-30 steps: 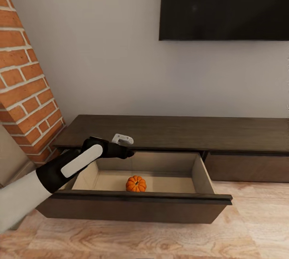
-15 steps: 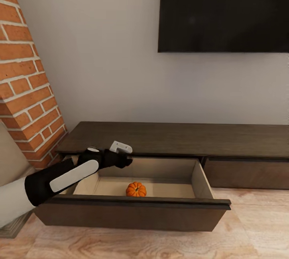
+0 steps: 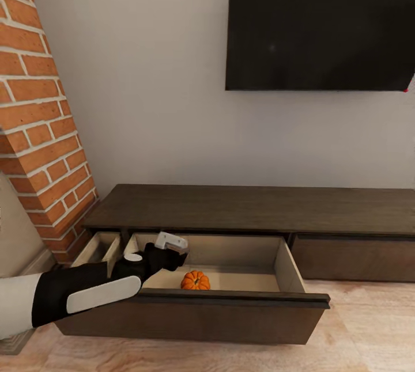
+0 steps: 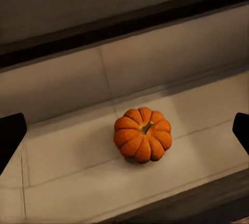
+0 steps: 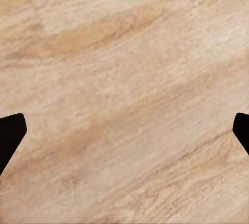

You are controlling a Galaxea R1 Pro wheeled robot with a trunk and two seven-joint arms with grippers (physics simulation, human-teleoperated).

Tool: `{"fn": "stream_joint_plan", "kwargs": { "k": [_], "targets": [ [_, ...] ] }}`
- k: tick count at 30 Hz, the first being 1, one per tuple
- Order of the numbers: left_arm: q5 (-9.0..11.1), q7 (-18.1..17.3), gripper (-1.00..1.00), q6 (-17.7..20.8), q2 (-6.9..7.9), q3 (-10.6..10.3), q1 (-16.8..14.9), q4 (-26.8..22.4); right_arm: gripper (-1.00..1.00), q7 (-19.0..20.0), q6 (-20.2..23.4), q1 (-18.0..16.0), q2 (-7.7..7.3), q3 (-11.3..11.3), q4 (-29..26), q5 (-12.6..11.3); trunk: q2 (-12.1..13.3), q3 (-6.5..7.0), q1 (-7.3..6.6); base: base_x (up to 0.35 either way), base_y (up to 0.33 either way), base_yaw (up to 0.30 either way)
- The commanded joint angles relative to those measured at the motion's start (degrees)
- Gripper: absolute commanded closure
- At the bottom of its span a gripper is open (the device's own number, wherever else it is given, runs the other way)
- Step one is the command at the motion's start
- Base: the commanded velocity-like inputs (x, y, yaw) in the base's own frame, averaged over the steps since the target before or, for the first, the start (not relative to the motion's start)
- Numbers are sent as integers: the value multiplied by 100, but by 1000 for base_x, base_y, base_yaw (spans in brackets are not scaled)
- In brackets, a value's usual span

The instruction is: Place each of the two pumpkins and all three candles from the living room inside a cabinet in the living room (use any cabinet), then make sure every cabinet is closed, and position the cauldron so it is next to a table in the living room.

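Now the left gripper (image 3: 176,254), fingers apart and empty, should lift clear of the pumpkin (image 3: 195,280) on the drawer (image 3: 230,297) floor midway between front and back without knocking it

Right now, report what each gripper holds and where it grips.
Nothing is held. The left gripper is open above the pumpkin in the drawer; the right gripper is open over floor.

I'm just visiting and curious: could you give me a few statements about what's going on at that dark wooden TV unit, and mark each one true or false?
1. A small orange ribbed pumpkin lies inside the open drawer of the long dark brown wooden cabinet. True.
2. The left end effector clamps the pumpkin. False: it is open, the pumpkin lying free.
3. A candle sits beside the pumpkin. False: the pumpkin lies alone.
4. A black screen hangs on the wall above. True.
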Motion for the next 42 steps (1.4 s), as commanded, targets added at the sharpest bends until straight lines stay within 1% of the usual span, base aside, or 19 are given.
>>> {"fn": "stream_joint_plan", "kwargs": {
  "k": [1, 3, 5, 6, 7, 8, 9, 10, 11, 12, 13, 15, 16, 19, 20, 24, 27, 32, 42],
  "targets": [
    [21, 203, -100, -282, -5, -222, -9, -30, -100, 35, 10, -3, 8, -46, 6, 79, -1, 17, -4, 0, 0, 0],
    [23, 422, -100, -604, -17, -460, -9, -44, -100, 31, -4, -3, 11, -45, 18, 93, 2, 61, -9, 0, 0, 0],
    [21, 940, -100, -1390, -56, -1061, -9, -61, -100, 24, -18, -3, 19, -42, 29, 108, 5, 106, -14, 0, 0, 0],
    [20, 1059, -100, -1587, -70, -1208, -9, -64, -100, 23, -20, -3, 20, -42, 31, 110, 6, 128, -16, 0, 0, 0],
    [11, 1298, -100, -1964, -105, -1480, -9, -69, -100, 20, -23, -3, 22, -39, 33, 113, 45, 146, -38, 0, 0, 0],
    [-17, 1702, -100, -2474, -177, -1827, -9, -76, -100, 18, -26, -3, 24, -36, 35, 115, 85, 164, -60, 0, 0, 0],
    [-35, 2012, -100, -2778, -246, -2025, -9, -79, -100, 18, -27, -3, 24, -35, 36, 116, 125, 182, -82, 0, 0, 0],
    [-118, 2705, -100, -3337, -453, -2409, -9, -85, -100, 17, -31, -3, 25, -34, 37, 117, 165, 200, -104, 0, 0, 0],
    [-230, 3068, -100, -3594, -590, -2610, -9, -88, -100, 15, -33, -3, 25, -34, 37, 118, 205, 218, -126, 0, 0, 0],
    [-305, 3247, -100, -3709, -661, -2707, -9, -90, -100, 13, -34, -3, 25, -34, 37, 118, 245, 236, -148, 0, 0, 0],
    [-889, 4082, -100, -4276, -1083, -3207, -9, -93, -100, 9, -37, -3, 25, -33, 39, 118, 286, 254, -170, 0, 0, 0],
    [-1126, 4238, -100, -4588, -1239, -3448, -9, -94, -100, 8, -37, -3, 25, -33, 43, 118, 366, 290, -214, 0, 0, 0],
    [-1300, 4321, -100, -4886, -1486, -3932, -7, -77, -100, 4, -65, -3, 25, -33, 45, 118, 406, 307, -236, 0, 0, 0],
    [-1319, 4339, -100, -5129, -1675, -4273, -7, -61, -100, 1, -81, -3, 25, -33, 46, 118, 526, 361, -301, 0, 0, 0],
    [-1247, 4344, -100, -5423, -1864, -4532, -4, -45, -100, 0, -90, -3, 25, -35, 48, 118, 566, 379, -323, 0, 0, 0],
    [-923, 4314, -100, -5854, -1990, -4691, 4, -29, -100, -7, -146, -3, 87, -33, 222, 125, 727, 451, -411, 0, 0, 0],
    [-662, 4290, -100, -6057, -2024, -4737, 25, -31, -100, -108, -610, -3, 221, -11, 670, 228, 847, 505, -477, 0, 0, 0],
    [-570, 4295, -100, -6158, -2042, -4755, 165, -34, -100, -327, -987, -3, 274, -7, 969, 327, 1048, 595, -587, 0, 0, 0],
    [-587, 4298, -100, -6166, -2119, -4758, 560, -42, -100, -386, -1096, -3, 288, -7, 1029, 355, 1449, 774, -807, 0, 0, 0]
  ]
}}
